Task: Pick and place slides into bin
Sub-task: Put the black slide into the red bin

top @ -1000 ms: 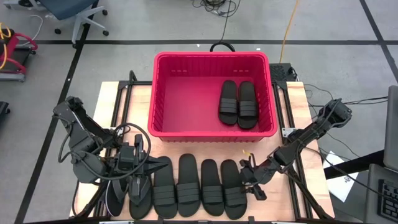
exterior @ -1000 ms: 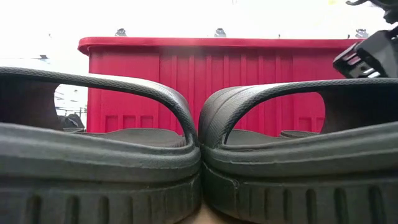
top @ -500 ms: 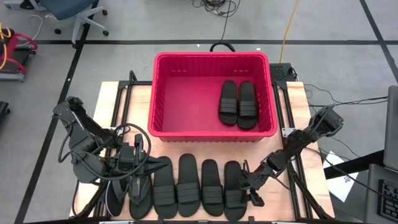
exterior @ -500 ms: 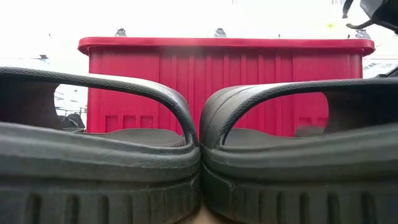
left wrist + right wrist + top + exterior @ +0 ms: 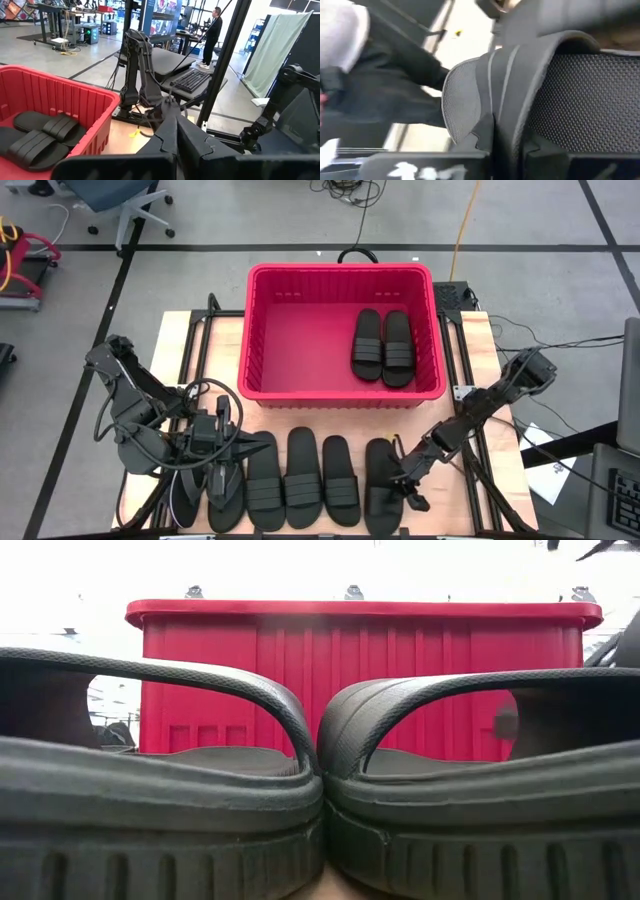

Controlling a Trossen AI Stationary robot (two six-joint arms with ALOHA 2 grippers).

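Here the right hand point(image 5: 403, 483) is clamped on the rightmost slide point(image 5: 381, 486) in the row on the desk point(image 5: 190, 340). The left hand point(image 5: 240, 448), fingers together, waits over the row's left end. Two slides point(image 5: 383, 346) lie inside the red bin point(image 5: 342, 276).

Even overhead light is bright, with soft shadows. The low view's background blows out white above the bin point(image 5: 360, 615). The right wrist view is motion-blurred.
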